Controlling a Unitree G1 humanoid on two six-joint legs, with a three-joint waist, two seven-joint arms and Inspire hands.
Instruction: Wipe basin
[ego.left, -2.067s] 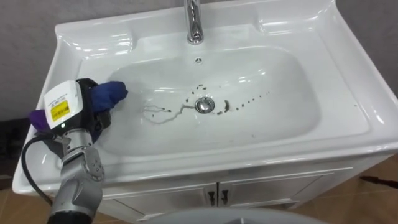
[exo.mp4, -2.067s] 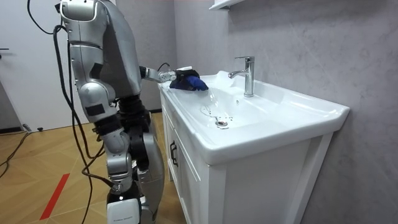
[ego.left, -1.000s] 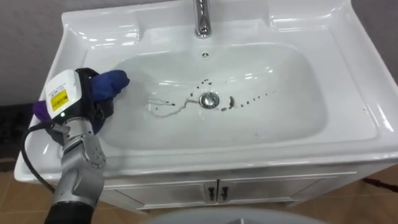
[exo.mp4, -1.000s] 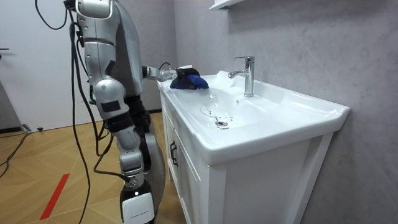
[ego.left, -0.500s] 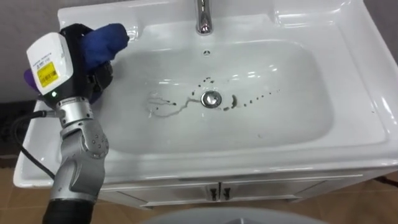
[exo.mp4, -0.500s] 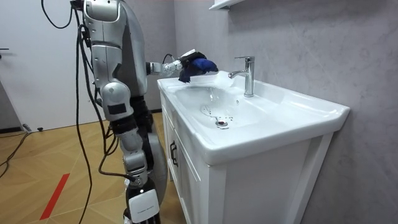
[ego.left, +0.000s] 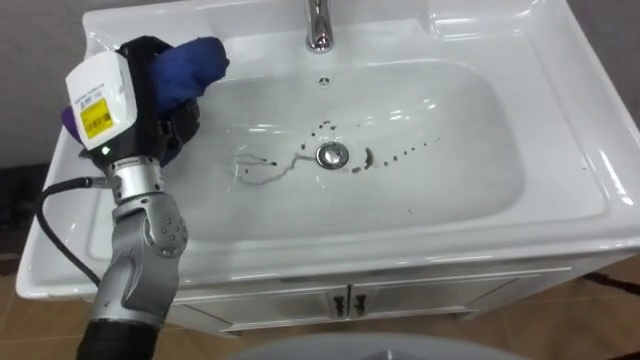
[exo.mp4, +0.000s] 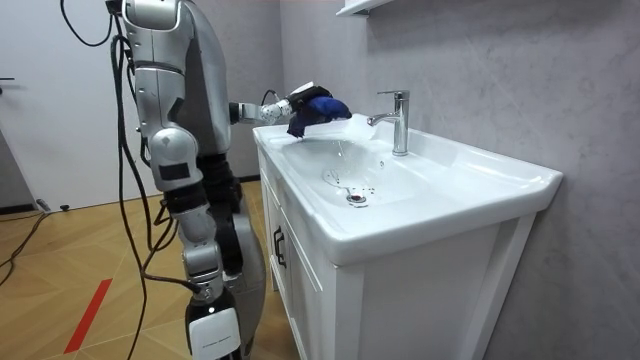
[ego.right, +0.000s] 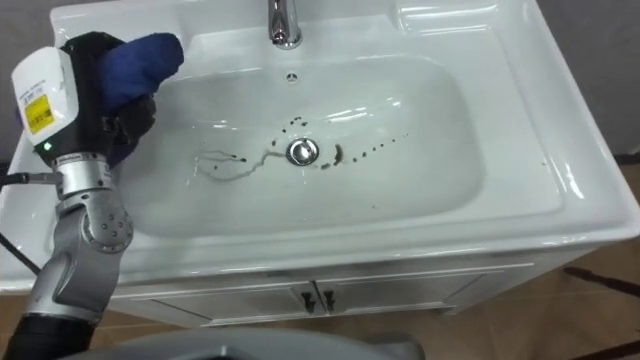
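Now the left hand (ego.left: 125, 100) hangs above the basin's (ego.left: 565, 150) far-left corner, fingers curled round the blue cloth (ego.left: 192, 62). Yellow label (ego.left: 95, 109) on its back, print too small to read. Dark specks (ego.left: 366, 157) ring the drain (ego.left: 331, 154); the bowl stretches wide rightward.

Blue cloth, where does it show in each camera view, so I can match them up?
Left eye view: blue cloth upper left, over the basin's far left corner.
Right eye view: blue cloth upper left.
Room view: blue cloth upper middle.
Shared landmark: the faucet, right of the cloth everywhere.
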